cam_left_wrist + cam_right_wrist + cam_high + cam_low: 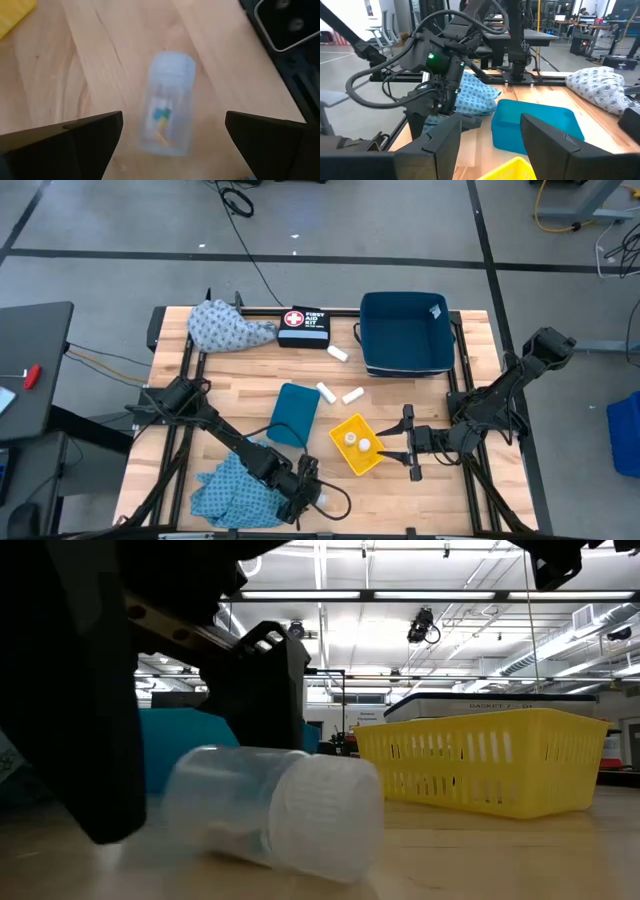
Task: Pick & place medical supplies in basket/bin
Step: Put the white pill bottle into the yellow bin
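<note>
- The small clear plastic vial with a ribbed white cap point(167, 107) lies on its side on the pale wooden table point(450, 490), near the front edge, with small coloured bits inside it.
- Our left gripper point(172, 132) hangs just over it, fingers wide apart with one on each side of the body, and nothing is held yet.
- To do this well, we judge we should come straight down and close across the round body, not the cap, slowly enough that it cannot roll out.
- The table edge and a dark fixture sit close by on one side, so a nudge that way could lose the vial.
- The small yellow slotted plastic basket point(357, 445) stands near, toward the middle of the table; two pale vials point(358, 441) lie in it.
- Our right gripper point(410, 451) waits just beside the basket's far side, fingers apart and empty, which narrows our approach.
- The light-blue patterned cloth point(228, 488) lies bunched beside our left arm.
- A teal rectangular open bin lies behind the path.
</note>
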{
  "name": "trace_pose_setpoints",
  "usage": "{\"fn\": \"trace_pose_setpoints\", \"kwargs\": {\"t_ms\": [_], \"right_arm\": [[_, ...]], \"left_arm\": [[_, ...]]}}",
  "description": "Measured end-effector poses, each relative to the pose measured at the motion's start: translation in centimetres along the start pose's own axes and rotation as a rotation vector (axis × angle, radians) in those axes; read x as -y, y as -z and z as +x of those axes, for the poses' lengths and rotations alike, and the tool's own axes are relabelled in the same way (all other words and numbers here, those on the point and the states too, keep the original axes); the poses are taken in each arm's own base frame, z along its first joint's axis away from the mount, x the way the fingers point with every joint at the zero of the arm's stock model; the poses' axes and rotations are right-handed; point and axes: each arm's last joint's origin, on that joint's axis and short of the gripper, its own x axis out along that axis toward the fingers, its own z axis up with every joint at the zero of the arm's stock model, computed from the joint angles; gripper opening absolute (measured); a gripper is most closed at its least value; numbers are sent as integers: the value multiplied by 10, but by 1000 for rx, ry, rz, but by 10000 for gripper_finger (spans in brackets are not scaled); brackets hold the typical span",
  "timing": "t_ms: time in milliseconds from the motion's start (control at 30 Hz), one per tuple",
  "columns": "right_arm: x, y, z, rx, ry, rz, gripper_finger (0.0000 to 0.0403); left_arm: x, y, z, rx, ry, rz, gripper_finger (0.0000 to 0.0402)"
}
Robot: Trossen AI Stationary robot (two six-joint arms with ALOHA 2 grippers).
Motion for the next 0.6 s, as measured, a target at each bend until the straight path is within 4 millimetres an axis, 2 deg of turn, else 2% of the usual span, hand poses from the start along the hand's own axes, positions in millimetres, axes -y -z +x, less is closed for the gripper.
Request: {"fn": "trace_pose_setpoints", "kwargs": {"t_ms": [233,600], "right_arm": [[0,0,0,1,14,-4,210],[0,0,0,1,17,-4,210]], "left_arm": [[-2,2,2,-3,-43,-29,311],[-3,2,2,6,-96,2,171]]}}
